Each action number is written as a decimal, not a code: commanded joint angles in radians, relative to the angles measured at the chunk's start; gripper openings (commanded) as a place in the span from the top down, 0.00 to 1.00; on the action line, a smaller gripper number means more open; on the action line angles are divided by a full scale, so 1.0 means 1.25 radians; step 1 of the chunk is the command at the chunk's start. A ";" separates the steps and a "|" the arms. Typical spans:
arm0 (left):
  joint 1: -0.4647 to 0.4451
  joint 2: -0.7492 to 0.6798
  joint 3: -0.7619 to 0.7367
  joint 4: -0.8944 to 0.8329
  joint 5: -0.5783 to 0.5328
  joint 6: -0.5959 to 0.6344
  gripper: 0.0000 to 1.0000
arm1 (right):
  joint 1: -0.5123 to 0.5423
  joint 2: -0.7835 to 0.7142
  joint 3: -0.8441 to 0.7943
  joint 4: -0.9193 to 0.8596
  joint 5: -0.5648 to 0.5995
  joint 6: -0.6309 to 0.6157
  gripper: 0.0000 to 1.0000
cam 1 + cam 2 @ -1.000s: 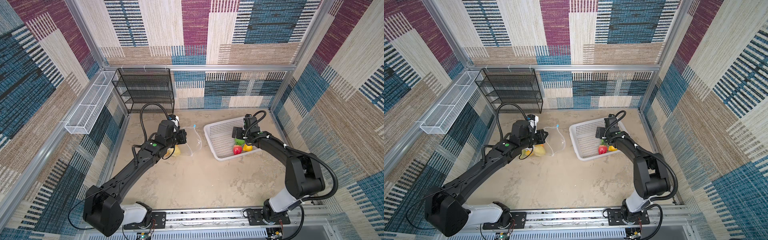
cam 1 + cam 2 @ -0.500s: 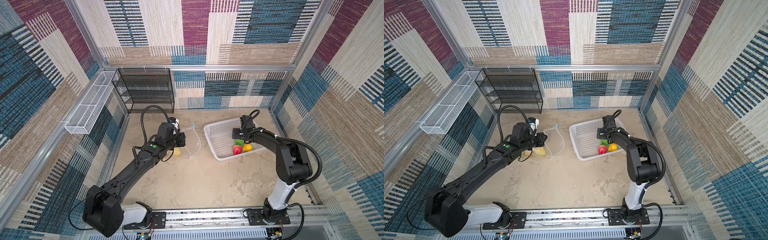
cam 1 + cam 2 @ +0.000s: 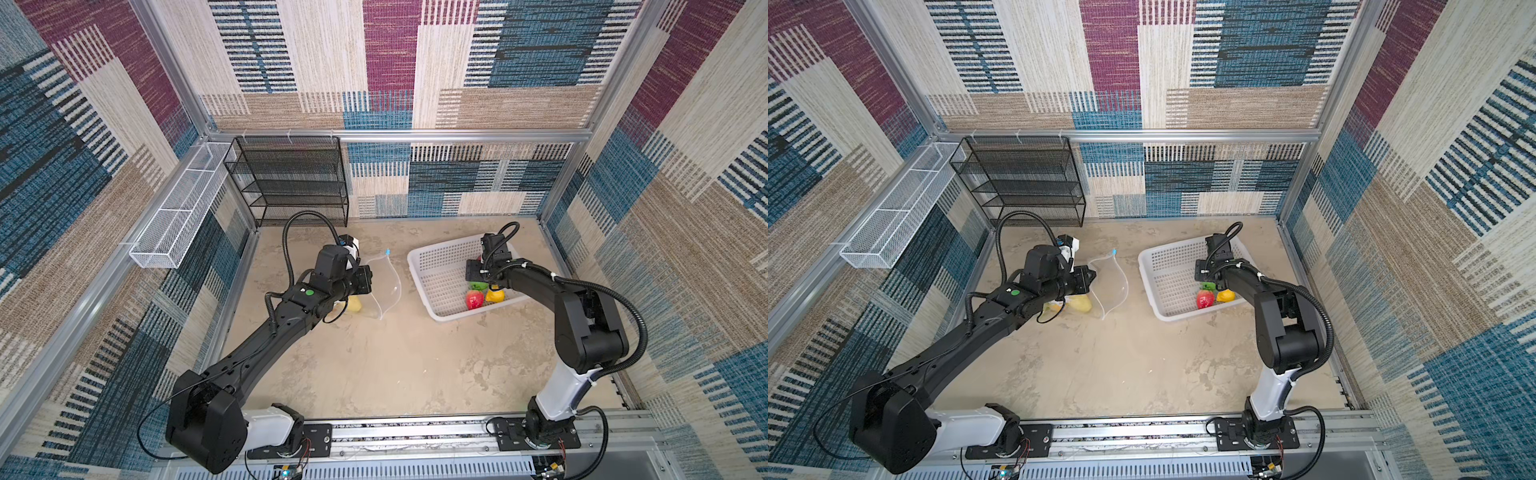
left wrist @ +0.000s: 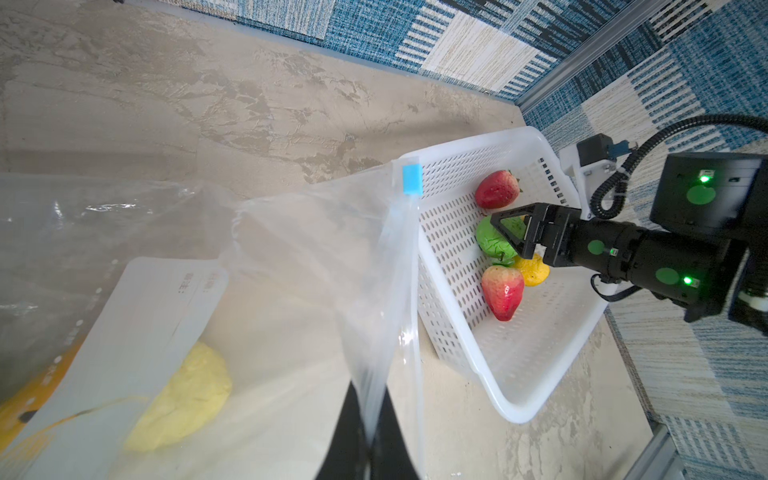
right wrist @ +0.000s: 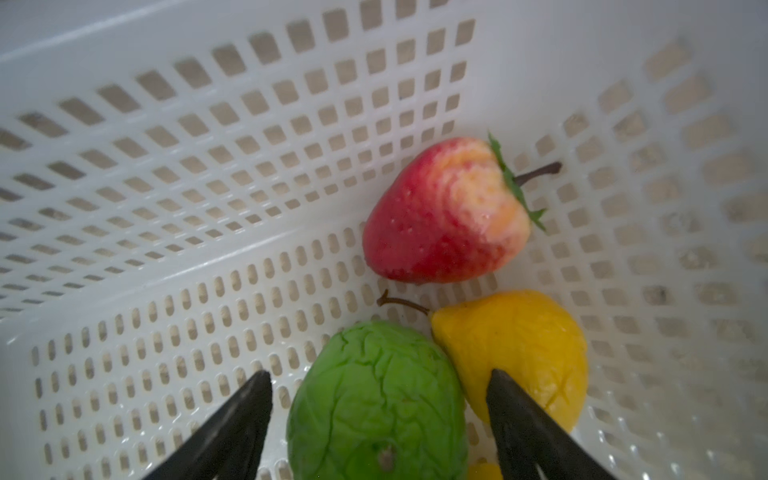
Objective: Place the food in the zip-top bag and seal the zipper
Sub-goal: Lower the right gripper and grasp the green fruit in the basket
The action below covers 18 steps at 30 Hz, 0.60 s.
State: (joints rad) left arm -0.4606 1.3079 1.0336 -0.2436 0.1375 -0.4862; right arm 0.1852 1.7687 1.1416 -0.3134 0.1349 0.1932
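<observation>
The clear zip-top bag (image 3: 384,286) (image 4: 291,257) lies left of centre with its mouth held up. My left gripper (image 4: 368,419) (image 3: 365,277) is shut on the mouth edge. The zipper's blue slider (image 4: 411,178) sits at the far end of that edge. Inside the bag lies a yellow piece of food (image 4: 187,399). In the white basket (image 3: 422,286) (image 5: 208,145) lie a green fruit (image 5: 374,403), a yellow pear (image 5: 515,345) and a strawberry (image 5: 444,216); a second strawberry (image 4: 496,189) shows too. My right gripper (image 5: 379,376) (image 4: 505,232) is open, one finger on each side of the green fruit.
A black wire shelf (image 3: 286,183) stands at the back left. A white wire tray (image 3: 178,216) hangs on the left wall. The basket sits close to the right wall and is flat on the floor.
The right arm has swung its elbow forward and the gripper has settled lower in the basket, around the green fruit, with its jaws a little narrower. The left gripper still holds the bag's edge.
</observation>
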 commanded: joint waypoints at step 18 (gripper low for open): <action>0.000 -0.011 0.005 0.000 0.004 0.016 1.00 | 0.011 0.076 0.057 -0.016 0.002 0.001 0.18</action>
State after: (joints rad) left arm -0.4606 1.3014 1.0336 -0.2440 0.1379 -0.4866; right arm 0.1989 1.8500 1.1957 -0.3408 0.1349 0.2005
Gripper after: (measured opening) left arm 0.049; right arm 0.820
